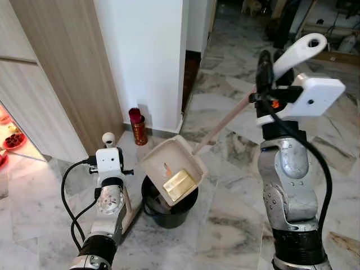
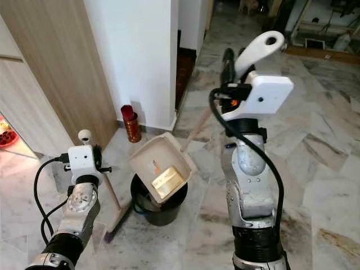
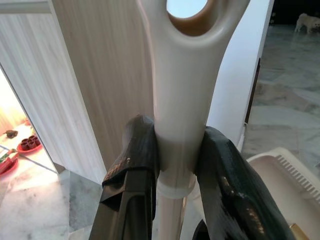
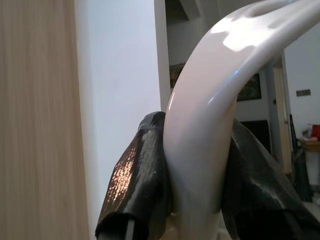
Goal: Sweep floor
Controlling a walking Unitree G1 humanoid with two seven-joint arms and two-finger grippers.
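Note:
My right gripper (image 4: pixel 197 165) is shut on the white looped handle (image 1: pixel 301 50) of a long-handled dustpan. Its beige pan (image 1: pixel 169 160) hangs tilted, open side up, over a black bin (image 1: pixel 169 211) on the marble floor. A yellow block of rubbish (image 1: pixel 180 184) lies at the pan's lower lip, just above the bin. My left gripper (image 3: pixel 180 155) is shut on the white top of the broom handle (image 3: pixel 180 100), low at the left of the bin. The broom stick (image 2: pixel 115 205) slants down to the floor beside the bin.
A red and gold canister (image 1: pixel 138 126) stands at the foot of the white pillar (image 1: pixel 146 56). A wooden panel (image 1: pixel 62 73) runs along the left, with red dishes (image 1: pixel 12 139) on the floor beyond it. Open marble floor (image 1: pixel 225 225) lies between my arms.

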